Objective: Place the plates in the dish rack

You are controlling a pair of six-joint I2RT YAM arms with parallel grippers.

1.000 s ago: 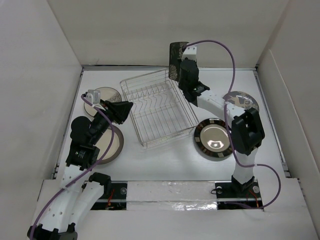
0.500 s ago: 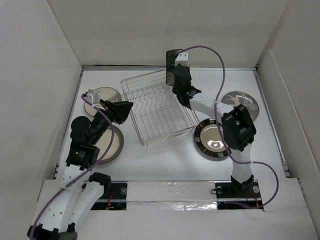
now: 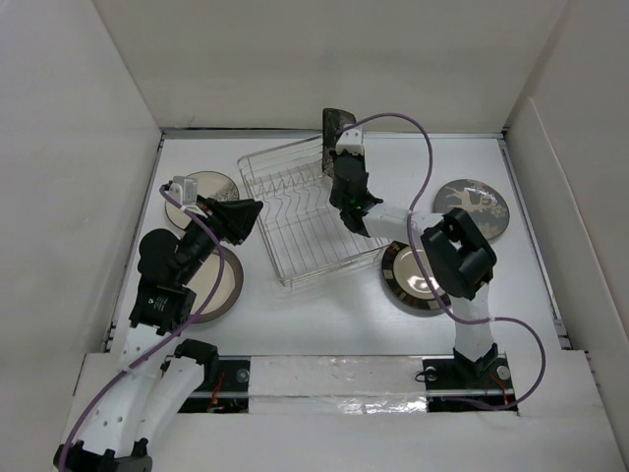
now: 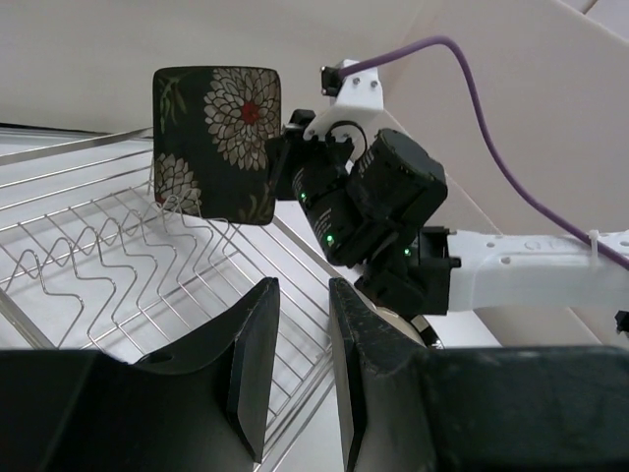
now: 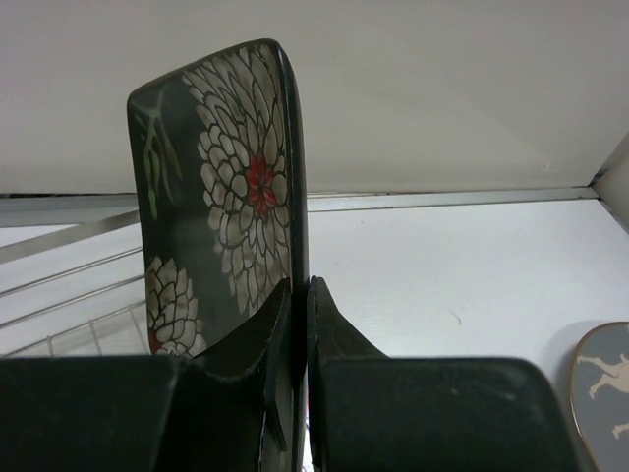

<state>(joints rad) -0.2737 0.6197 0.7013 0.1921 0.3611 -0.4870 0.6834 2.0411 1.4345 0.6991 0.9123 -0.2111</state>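
My right gripper (image 5: 298,300) pinches the floral plate (image 5: 221,177) upright at the dish rack's (image 3: 305,211) far end. My left gripper (image 4: 303,295) hovers beside that rack, jaws parted

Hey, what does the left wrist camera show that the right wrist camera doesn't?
Left wrist only: the right arm beside the square floral plate, the open, empty left gripper, the dish rack's zigzag dividers. Right wrist only: the right gripper shut on that plate's edge, a grey plate lying far right. Both: the floral plate upright, rack wires.
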